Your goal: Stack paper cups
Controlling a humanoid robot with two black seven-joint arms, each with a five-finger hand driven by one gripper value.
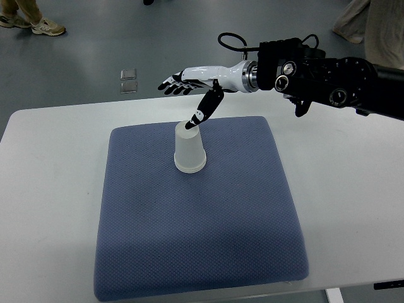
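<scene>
I read no print or brand on the white paper cup (189,151) — it stands upside down on the blue cushion (196,221), toward its 12 o'clock edge. My right hand (196,85) hangs at the cup's 12 o'clock, fingers spread, thumb angled down to the cup's top, holding nothing. Past the white table (353,189), a floor socket (128,81) and people's shoes (47,27).

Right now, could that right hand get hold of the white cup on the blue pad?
Probably yes. The right hand hovers open just above the paper cup, thumb pointing down at its top. Nothing stands between them on the blue pad.
</scene>
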